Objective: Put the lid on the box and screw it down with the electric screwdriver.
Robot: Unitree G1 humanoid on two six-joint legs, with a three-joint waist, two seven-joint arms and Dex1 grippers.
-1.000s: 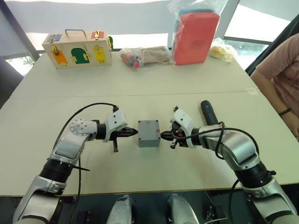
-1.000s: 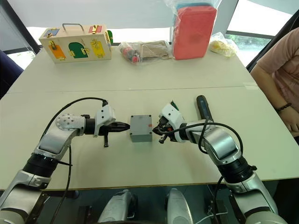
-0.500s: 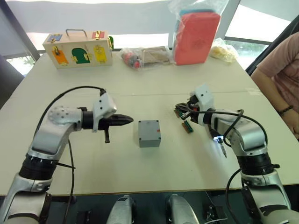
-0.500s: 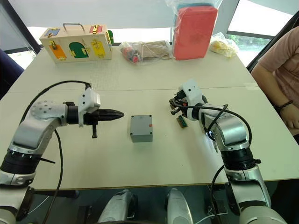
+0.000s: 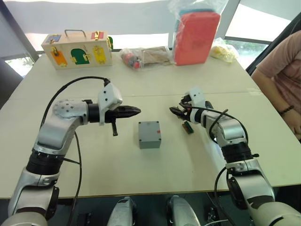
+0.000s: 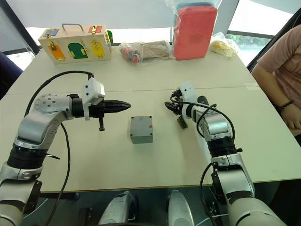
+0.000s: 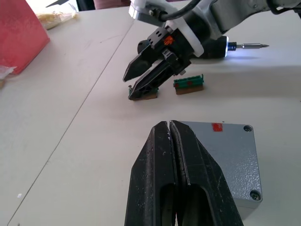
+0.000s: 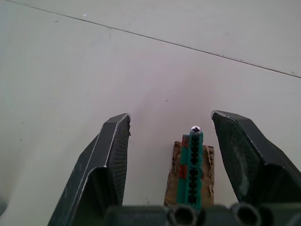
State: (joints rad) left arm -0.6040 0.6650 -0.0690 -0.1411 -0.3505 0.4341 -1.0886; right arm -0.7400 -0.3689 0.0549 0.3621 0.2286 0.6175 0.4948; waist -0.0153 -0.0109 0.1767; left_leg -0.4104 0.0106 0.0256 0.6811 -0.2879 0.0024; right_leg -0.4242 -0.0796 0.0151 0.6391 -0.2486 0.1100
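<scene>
Currently the right gripper (image 8: pixel 169 136) hangs low over the table (image 5: pixel 94 165) with its two black fingers spread wide, a small green strip holding a screw (image 8: pixel 194 157) standing on a brown block between them, touching neither finger. Just right of the first, in the left wrist view, a second green strip (image 7: pixel 188 84) sits on its own brown block, and behind that arm the electric screwdriver (image 7: pixel 235 46) lies with its tip light glowing. Well apart from it, the left gripper (image 5: pixel 134 111) points toward the right one with its fingers pressed together on nothing. Just below and ahead of its tips sits the box (image 5: pixel 149 134), the lid (image 7: pixel 225 150) already resting flat on top.
</scene>
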